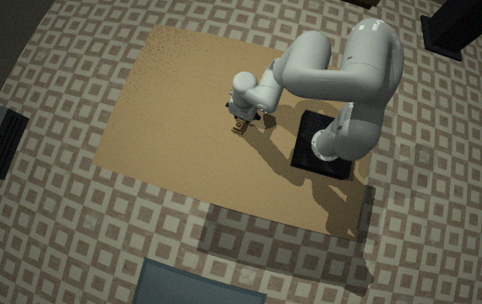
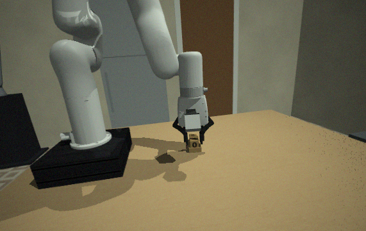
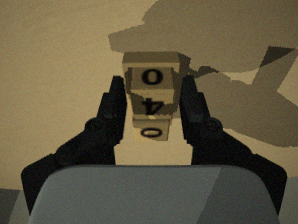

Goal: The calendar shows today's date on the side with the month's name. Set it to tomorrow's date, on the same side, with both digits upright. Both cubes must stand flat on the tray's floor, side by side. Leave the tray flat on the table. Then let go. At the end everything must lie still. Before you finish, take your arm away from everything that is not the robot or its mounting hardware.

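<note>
The small wooden calendar (image 1: 237,132) (image 2: 194,149) (image 3: 150,58) stands on the brown surface (image 1: 160,127) (image 2: 266,179) (image 3: 50,100), between the two dark fingers of the hand (image 1: 241,120) (image 2: 194,142) (image 3: 153,89). In the wrist view its printed faces show, from top to bottom, a 0 (image 3: 152,77), a 4 (image 3: 152,106) and another 0 (image 3: 151,132); the 4 looks turned over from there. In the exterior view a 0 is seen above the tray's front. Whether both cubes sit fully flat, one cannot tell.

The hand is open to a middle width and holds nothing: a narrow gap is visible at each side of the calendar's cubes. The white arm (image 1: 338,80) (image 2: 80,83) reaches over to the calendar from its black mounting block (image 1: 321,169) (image 2: 83,173), which is well apart from the calendar, at its left in the exterior view. Behind the calendar, farther away, is a brown door (image 2: 208,48).
</note>
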Controlling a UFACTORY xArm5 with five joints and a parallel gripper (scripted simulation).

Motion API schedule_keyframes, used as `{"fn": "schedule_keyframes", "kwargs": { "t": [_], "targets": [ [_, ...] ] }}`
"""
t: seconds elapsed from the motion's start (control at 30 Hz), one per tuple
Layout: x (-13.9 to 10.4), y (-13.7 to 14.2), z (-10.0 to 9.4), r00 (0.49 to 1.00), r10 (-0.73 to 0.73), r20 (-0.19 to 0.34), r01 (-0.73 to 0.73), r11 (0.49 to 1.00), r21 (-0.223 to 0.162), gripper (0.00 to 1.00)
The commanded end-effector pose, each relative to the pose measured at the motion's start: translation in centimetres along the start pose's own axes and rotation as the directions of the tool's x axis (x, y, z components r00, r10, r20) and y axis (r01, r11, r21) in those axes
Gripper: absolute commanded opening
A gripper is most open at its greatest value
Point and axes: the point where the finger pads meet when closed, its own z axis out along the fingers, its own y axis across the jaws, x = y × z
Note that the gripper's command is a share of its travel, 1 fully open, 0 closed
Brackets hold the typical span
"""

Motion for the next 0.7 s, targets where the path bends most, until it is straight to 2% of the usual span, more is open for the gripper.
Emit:
{"fn": "schedule_keyframes", "kwargs": {
  "t": [0.0,0.27,0.33,0.5,0.67],
  "targets": [
    [0.0,-0.1,-1.4,1.000,0.000,0.000,0.000,1.000,0.004,0.49],
    [0.0,-0.1,-5.6,1.000,0.000,0.000,0.000,1.000,0.004,0.49],
    [0.0,-0.1,-5.6,1.000,0.000,0.000,0.000,1.000,0.004,0.49],
    [-0.1,-0.1,-7.7,1.000,0.000,0.000,0.000,1.000,0.004,0.49],
    [-0.1,-0.1,-8.5,1.000,0.000,0.000,0.000,1.000,0.004,0.49]
  ]
}}
